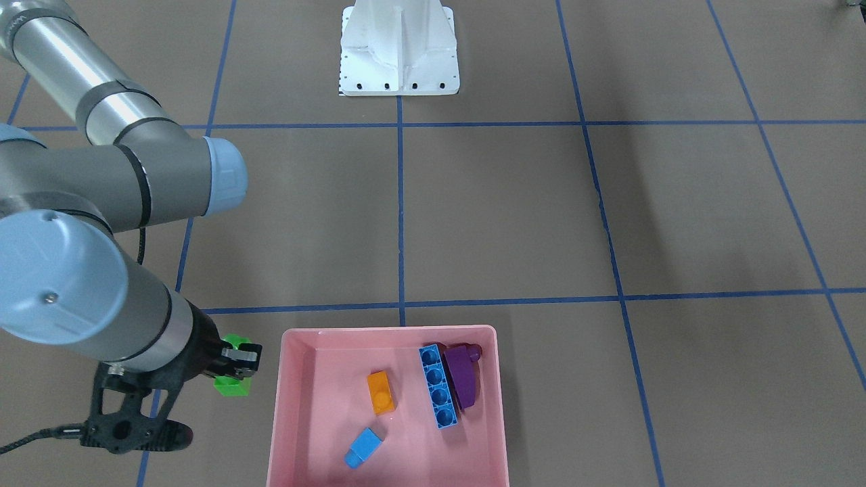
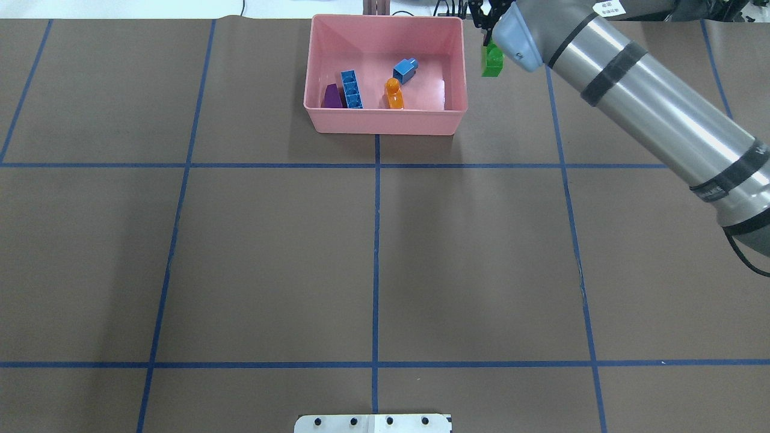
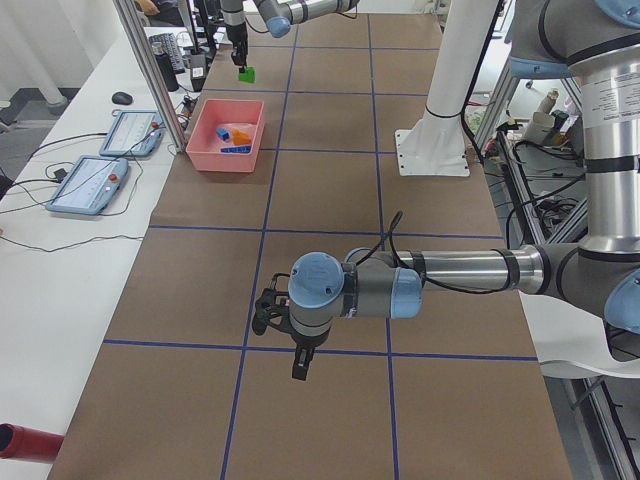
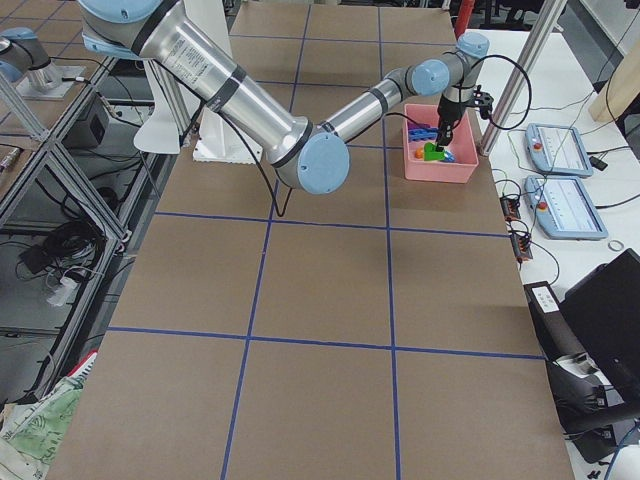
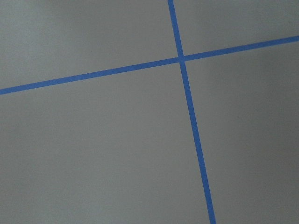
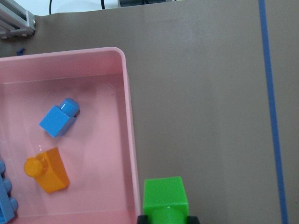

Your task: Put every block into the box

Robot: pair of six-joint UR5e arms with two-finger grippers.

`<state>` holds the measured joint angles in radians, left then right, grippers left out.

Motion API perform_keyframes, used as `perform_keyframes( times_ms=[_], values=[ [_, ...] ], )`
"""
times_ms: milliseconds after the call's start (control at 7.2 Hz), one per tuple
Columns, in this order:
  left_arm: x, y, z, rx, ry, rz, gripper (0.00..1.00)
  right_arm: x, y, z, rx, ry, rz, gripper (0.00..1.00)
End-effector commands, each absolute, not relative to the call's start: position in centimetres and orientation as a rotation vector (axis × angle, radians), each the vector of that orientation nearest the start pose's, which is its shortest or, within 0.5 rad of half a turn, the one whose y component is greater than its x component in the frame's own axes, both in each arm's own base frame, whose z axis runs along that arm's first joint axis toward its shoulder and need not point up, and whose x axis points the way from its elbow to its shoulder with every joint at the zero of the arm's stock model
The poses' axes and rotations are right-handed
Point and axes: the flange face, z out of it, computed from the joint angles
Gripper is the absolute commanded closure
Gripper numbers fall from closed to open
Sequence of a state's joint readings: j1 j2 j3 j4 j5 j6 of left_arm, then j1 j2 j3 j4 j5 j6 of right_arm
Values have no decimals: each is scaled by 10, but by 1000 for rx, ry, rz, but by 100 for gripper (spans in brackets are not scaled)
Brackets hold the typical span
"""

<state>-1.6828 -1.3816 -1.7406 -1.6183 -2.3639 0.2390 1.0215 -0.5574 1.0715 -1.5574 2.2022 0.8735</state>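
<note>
The pink box (image 1: 389, 331) stands at the table's far edge (image 2: 385, 123). In it lie the orange block (image 1: 381, 392), the small light-blue block (image 1: 362, 448), the long light-blue block (image 1: 438, 385) and the purple sloped block (image 1: 463, 375). My right gripper (image 1: 238, 362) is shut on the green block (image 1: 233, 385) and holds it just outside the box's side wall, above the table. The right wrist view shows the green block (image 6: 165, 196) beside the box's wall (image 6: 130, 121). My left gripper (image 3: 298, 362) shows only in the exterior left view, far from the box. I cannot tell whether it is open.
The white robot base (image 1: 399, 51) stands at the table's robot side. Blue tape lines (image 2: 376, 252) cross the brown table. Control tablets (image 3: 88, 185) lie on a side bench beyond the box. The left wrist view shows only table and tape (image 5: 187, 93).
</note>
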Motion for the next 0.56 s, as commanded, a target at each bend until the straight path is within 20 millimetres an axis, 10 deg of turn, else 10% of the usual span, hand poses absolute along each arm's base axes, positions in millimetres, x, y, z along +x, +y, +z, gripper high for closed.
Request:
perform_keyframes(
  times_ms=[0,417],
  values=[
    [-108,-403,657,161,777,133,0,-438,-750,190,-5,-807,165,100],
    [-108,-403,659,157,778,131,0,-475,-743,191,30,-808,213,100]
  ],
)
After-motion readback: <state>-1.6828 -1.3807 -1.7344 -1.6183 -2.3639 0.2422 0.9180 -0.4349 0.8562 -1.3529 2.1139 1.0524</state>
